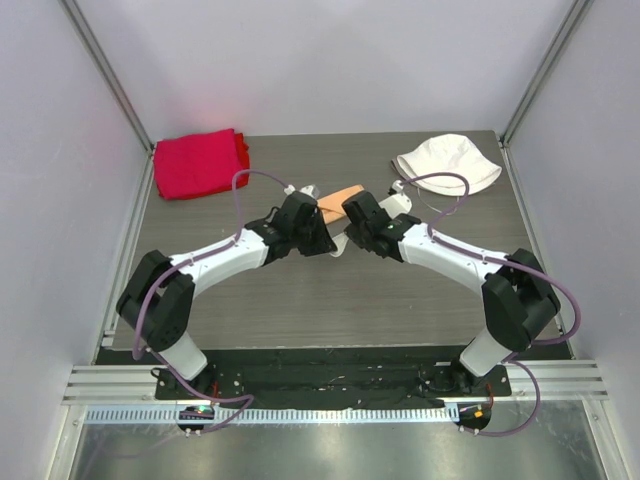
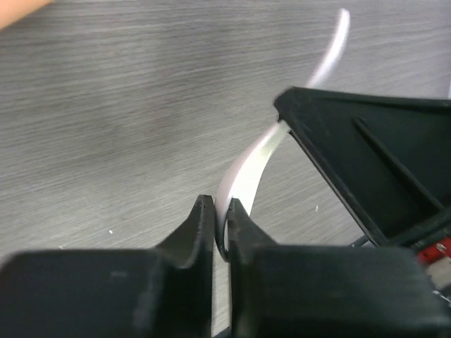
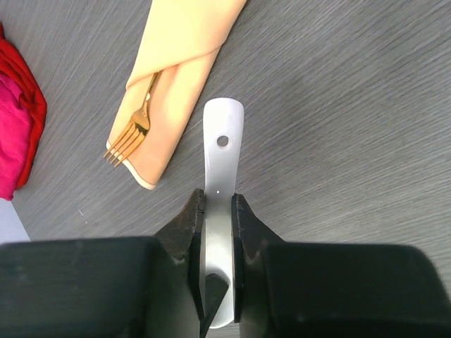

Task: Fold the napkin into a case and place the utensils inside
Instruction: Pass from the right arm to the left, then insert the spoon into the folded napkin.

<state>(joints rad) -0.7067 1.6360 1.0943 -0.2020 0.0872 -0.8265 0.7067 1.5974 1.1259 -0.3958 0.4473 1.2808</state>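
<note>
The peach napkin lies folded into a narrow case on the table, and a gold fork sticks out of its lower end. From above the napkin shows just behind the two wrists. My right gripper is shut on the handle of a white spoon, which has a small hole near its tip. My left gripper is shut on the thin edge of the same white spoon, right beside the right gripper's black finger. Both grippers meet over the table's middle.
A thick red cloth lies at the back left, and its edge shows at the left of the right wrist view. A white bucket hat sits at the back right. Bare grey table stretches in front of the arms.
</note>
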